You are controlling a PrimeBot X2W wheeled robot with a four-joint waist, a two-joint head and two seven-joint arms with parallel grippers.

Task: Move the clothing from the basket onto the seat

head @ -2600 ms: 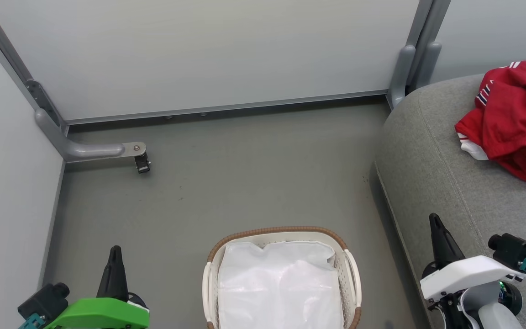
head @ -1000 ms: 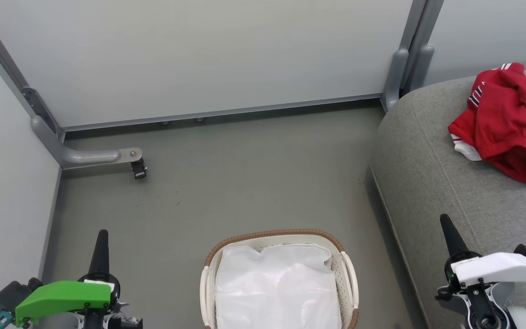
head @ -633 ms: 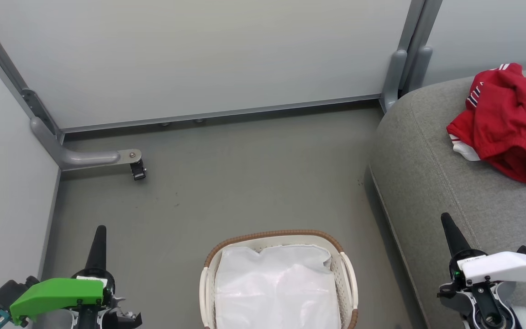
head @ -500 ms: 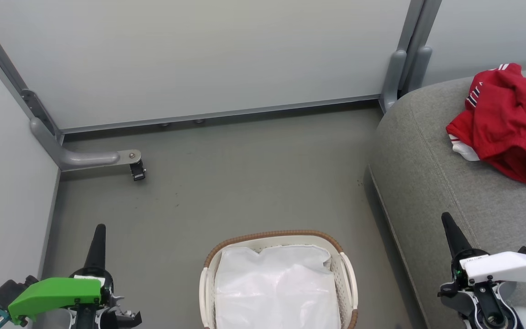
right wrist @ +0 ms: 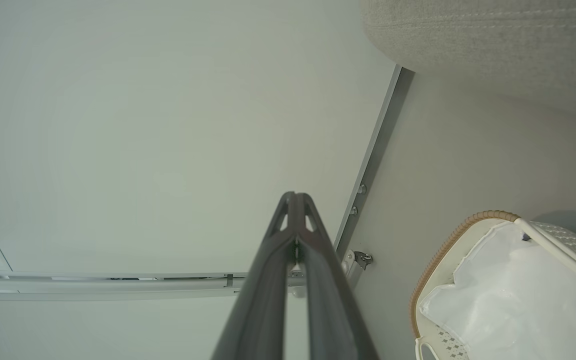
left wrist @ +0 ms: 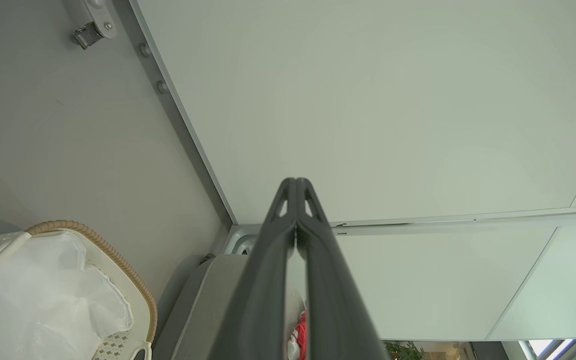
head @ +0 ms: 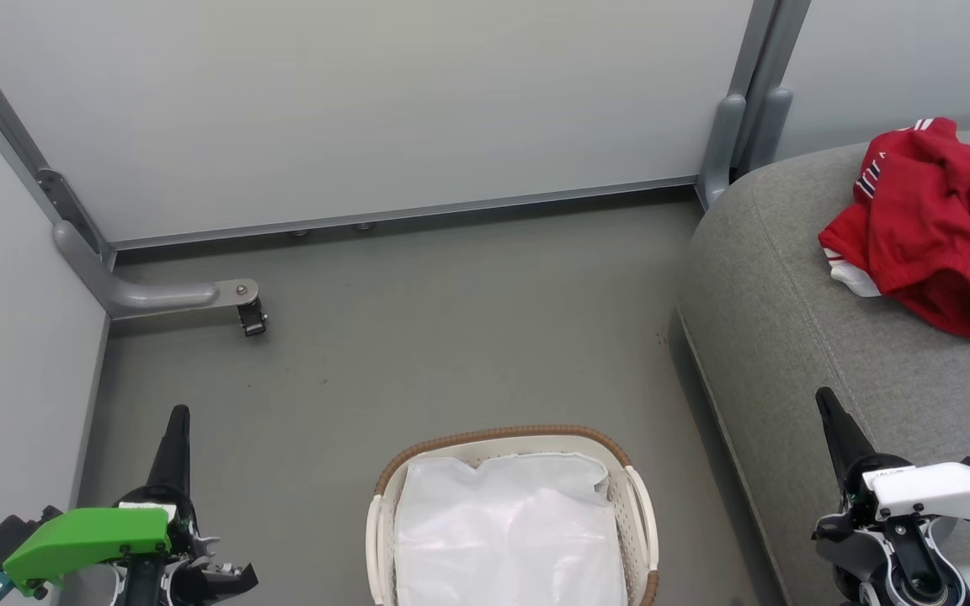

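Observation:
The red clothing (head: pixel 927 227) with white trim lies crumpled on the grey seat (head: pixel 796 286) at the right; a sliver of it (left wrist: pixel 300 330) shows between the left fingers. On the floor at bottom centre stands the white basket (head: pixel 391 484) with its brown woven rim, also seen as basket (left wrist: pixel 118 260) and basket (right wrist: pixel 448 245); inside it I see just the white liner (head: pixel 510 530). My left gripper (head: pixel 178 412) is shut and empty to the basket's left. My right gripper (head: pixel 824 396) is shut and empty over the seat's front edge.
Pale partition walls (head: pixel 367 109) close off the back and left. A grey metal foot with a small caster (head: pixel 251 320) juts from the left corner onto the floor. A grey post (head: pixel 725 139) stands at the seat's back corner.
Both grippers have turned, staying in about the same place. The camera has shifted slightly. The clothing and basket lie as before.

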